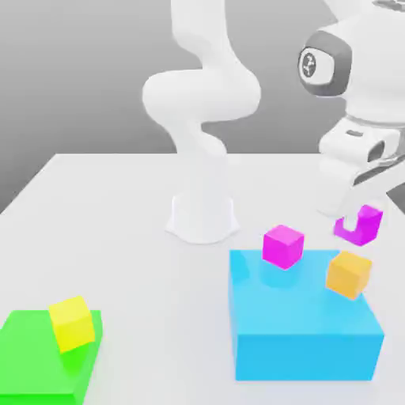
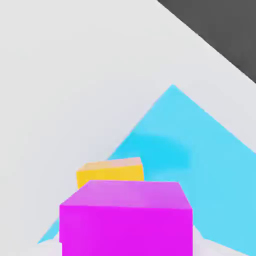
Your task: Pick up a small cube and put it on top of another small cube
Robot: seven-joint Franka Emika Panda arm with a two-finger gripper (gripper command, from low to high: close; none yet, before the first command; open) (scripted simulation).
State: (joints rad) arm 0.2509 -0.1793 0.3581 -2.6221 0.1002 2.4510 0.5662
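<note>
At the exterior view's right, my gripper (image 1: 355, 226) is shut on a small magenta cube (image 1: 369, 215), held just behind the big blue block (image 1: 300, 332). One white finger crosses the cube's front. In the hand view this held cube (image 2: 127, 220) sits very close, with the blue block (image 2: 200, 145) beyond it. The other small magenta cube (image 1: 283, 245) rests on the back edge of the blue block's top, to the exterior view's left of my gripper.
A small orange cube (image 1: 349, 274) (image 2: 110, 174) sits on the blue block's top near its right edge, close under the held cube. A yellow cube (image 1: 71, 322) lies on a green block (image 1: 32, 356) at the front left. The arm's base (image 1: 202, 213) stands mid-table.
</note>
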